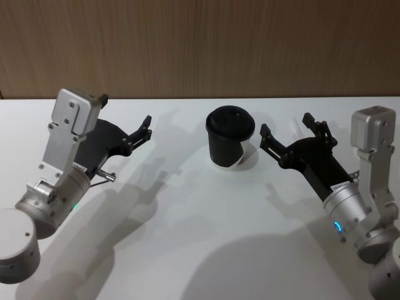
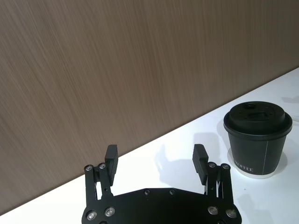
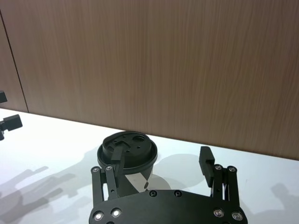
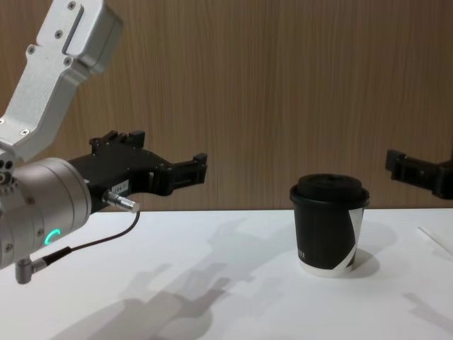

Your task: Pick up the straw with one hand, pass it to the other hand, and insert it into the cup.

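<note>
cup (image 1: 229, 139) between left pincer (image 1: 140, 134) and right pincer (image 1: 285, 125) — both spread.

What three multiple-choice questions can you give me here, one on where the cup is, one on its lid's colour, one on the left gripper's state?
1. The cup stands: A. on a shelf. B. on the table between the left gripper and right gripper. C. on the floor.
2. Its lid is: A. white. B. black. C. red.
3. The left gripper's fingers are: A. open, empty. B. shut on the cup. C. shut on a spoon.
B, it stands on the white table, apart from both; B, the domed lid is black; A, nothing sits between the spread fingers.
</note>
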Motion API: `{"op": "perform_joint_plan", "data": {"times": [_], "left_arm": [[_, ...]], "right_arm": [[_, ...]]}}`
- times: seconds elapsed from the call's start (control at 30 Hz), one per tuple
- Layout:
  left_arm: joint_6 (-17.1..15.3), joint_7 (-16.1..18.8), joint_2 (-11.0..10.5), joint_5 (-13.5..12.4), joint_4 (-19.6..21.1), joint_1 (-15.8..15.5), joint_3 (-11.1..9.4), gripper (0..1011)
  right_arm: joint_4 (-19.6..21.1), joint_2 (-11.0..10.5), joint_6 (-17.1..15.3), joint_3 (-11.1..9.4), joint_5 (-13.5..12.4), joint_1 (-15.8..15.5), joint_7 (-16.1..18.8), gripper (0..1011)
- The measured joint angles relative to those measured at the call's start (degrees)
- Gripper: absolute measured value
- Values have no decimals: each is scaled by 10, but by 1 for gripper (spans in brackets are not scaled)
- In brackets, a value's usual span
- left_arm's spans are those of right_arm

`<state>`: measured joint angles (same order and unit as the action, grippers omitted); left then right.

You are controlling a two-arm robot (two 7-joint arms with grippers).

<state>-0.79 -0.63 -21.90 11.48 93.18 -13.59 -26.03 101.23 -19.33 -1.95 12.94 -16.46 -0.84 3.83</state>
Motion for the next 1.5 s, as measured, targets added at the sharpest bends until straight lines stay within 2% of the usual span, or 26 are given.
{"op": "perform_joint_plan", "data": {"times": [0.6,1.17,1.5], "left_arm": [[0,0,0,0,0,0,0,1003],[0,0,0,0,0,0,0,1003],[0,0,0,0,0,0,0,1003]], "right_arm": [[0,0,0,0,1,0,0,1001],[-10,-18,-13,-6,9,8,24,1001],[-16,-4,-32,-21,2,7,11,1001]]}}
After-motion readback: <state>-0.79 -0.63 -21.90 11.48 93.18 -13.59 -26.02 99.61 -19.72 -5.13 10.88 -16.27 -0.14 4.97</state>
